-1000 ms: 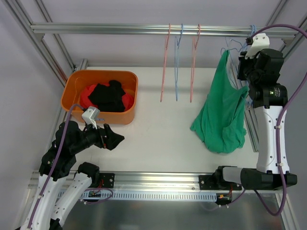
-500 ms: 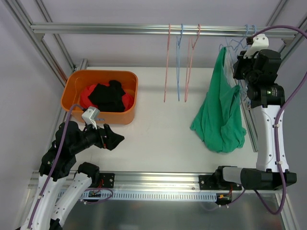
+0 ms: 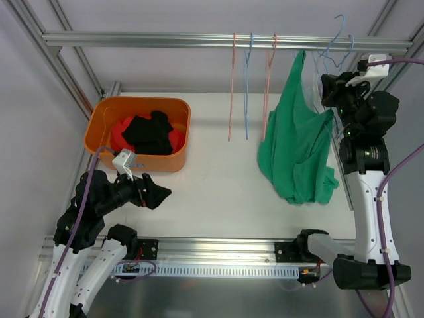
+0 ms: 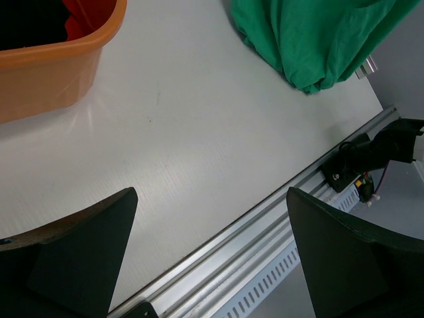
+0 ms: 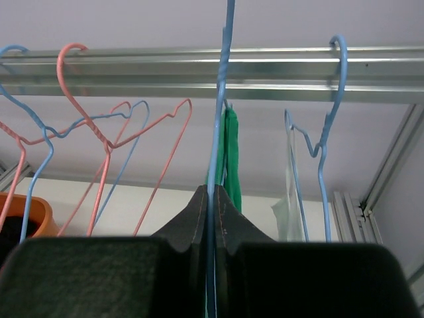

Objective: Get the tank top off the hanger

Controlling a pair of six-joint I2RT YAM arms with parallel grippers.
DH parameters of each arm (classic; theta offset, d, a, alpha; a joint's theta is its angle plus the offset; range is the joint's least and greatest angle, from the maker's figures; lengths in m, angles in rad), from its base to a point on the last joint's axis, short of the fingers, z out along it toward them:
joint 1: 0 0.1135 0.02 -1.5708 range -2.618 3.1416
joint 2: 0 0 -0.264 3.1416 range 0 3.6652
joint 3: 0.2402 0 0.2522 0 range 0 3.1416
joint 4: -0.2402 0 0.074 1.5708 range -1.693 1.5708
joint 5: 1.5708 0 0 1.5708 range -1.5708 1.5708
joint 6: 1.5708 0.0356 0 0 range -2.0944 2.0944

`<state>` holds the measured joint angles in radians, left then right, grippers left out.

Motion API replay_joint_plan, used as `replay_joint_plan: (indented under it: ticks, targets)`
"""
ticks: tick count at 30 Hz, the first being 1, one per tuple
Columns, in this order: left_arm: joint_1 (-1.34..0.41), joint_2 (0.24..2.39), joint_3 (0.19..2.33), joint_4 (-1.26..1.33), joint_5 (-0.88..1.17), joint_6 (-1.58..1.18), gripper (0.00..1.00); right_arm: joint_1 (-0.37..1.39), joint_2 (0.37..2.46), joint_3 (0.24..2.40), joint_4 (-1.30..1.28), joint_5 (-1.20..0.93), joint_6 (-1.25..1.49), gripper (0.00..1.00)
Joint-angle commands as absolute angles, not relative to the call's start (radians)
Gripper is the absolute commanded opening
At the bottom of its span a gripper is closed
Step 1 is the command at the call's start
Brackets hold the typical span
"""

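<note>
Right gripper (image 5: 213,199) pinches the green tank top's (image 3: 295,152) blue wire hanger (image 5: 220,99) (left gripper (image 4: 209,205) gapes, idle); next, strip the garment off

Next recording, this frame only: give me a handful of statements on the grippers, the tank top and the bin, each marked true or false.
1. The right gripper is shut on the wire of a blue hanger. True.
2. The green tank top lies in the orange bin. False: it hangs from a hanger at the right end of the rail, well apart from the bin.
3. The left gripper is open and holds nothing. True.
4. The orange bin holds only a red garment. False: a black garment lies on top of the red garment in it.
</note>
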<state>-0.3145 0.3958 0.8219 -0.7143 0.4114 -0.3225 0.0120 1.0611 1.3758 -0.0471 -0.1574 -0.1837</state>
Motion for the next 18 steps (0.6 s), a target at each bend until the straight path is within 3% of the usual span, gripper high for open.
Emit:
replay_joint_plan:
  ticks: [1, 5, 11, 15, 18]
  targets:
    - [-0.318, 0.379, 0.816, -0.676, 0.439, -0.322, 0.99, 0.017, 1.057, 1.387, 0.138, -0.21, -0.176, 0.0]
    - [-0.318, 0.396, 0.847, -0.677, 0.474, -0.319, 0.99, 0.018, 0.964, 1.376, 0.014, -0.209, -0.166, 0.0]
    - [-0.318, 0.5, 1.015, -0.606, 0.57, -0.359, 0.99, 0.017, 0.646, 1.288, -0.171, -0.157, -0.135, 0.0]
    - [-0.319, 0.623, 1.152, -0.468, 0.705, -0.434, 0.99, 0.017, 0.526, 1.397, -0.56, -0.106, -0.117, 0.0]
    - [-0.366, 0.705, 1.266, -0.399, 0.675, -0.466, 0.99, 0.018, 0.465, 1.521, -0.815, -0.115, -0.115, 0.0]
